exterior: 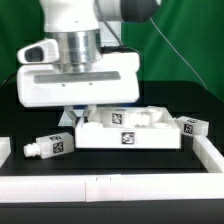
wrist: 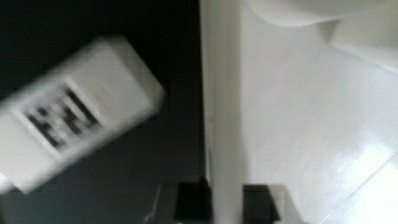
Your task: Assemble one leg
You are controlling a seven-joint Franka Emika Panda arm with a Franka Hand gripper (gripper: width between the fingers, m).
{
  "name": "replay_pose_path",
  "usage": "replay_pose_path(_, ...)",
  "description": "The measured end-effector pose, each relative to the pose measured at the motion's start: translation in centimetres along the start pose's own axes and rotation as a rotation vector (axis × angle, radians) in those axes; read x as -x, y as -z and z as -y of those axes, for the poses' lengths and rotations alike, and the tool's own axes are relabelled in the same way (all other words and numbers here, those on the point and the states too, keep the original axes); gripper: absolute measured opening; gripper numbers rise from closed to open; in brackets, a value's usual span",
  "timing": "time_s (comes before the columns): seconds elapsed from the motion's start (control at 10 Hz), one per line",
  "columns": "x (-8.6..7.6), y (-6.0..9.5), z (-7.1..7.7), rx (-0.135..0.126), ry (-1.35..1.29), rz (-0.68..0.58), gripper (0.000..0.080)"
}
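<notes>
Nearest: white rail (exterior: 110,185) across the black table (exterior: 30,170) | behind it, exterior view's left: your leg (exterior: 50,146) lay on its side, tag showing, apart from the panel (exterior: 155,137) | farthest: your gripper (wrist: 228,198) straddled the panel's edge, jaws narrowly apart; blur hid whether they clamped it
</notes>
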State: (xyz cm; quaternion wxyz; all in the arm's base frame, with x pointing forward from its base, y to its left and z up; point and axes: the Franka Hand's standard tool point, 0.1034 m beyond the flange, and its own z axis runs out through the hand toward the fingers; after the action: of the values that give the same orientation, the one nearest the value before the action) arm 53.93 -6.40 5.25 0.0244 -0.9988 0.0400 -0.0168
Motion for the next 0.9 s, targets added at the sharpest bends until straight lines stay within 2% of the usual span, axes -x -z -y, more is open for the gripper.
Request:
replay_pose_path(0.5, 0.1, -0.6, 0.2, 0.004, -0.026, 0.009, 0.0054)
replay_pose_path(0.6, -0.3, -1.4, 1.4, 0.012, -0.04, 0.016, 0.0054)
replay_pose_path(0.9, -2.0, -4.0, 3.5, 0.02, -0.046, 0.022, 0.0054)
